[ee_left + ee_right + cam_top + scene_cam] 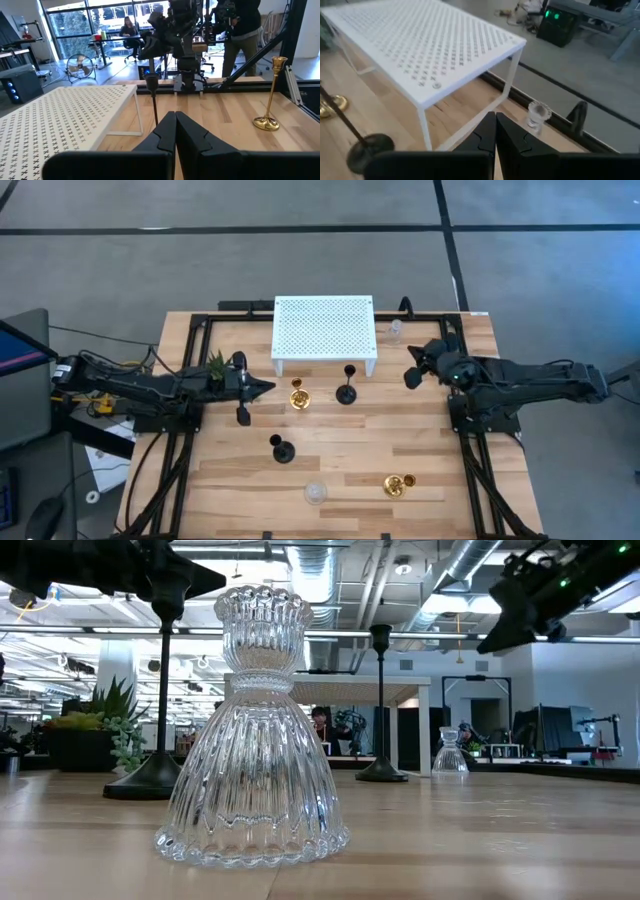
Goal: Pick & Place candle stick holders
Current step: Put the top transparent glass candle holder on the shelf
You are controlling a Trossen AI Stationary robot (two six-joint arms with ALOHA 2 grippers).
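Six candle stick holders stand on their round bases on the wooden table. A gold one (pixel 298 395) and a black one (pixel 346 390) stand before the white rack (pixel 323 330). A second black one (pixel 282 448), a clear glass one (pixel 316 493) and a second gold one (pixel 397 483) stand nearer the front. The other glass one (pixel 396 330) stands beside the rack's right end. My left gripper (pixel 268 387) is shut and empty, just left of the first gold holder (pixel 270 95). My right gripper (pixel 410 367) is shut and empty, above the table right of the rack, near the far glass holder (pixel 537 116).
A small green plant (pixel 215 365) stands beside my left arm. The rack stands on thin legs at the table's far middle. A black frame rail (pixel 190 330) runs along the table's edges. People and desks show in the room beyond the table.
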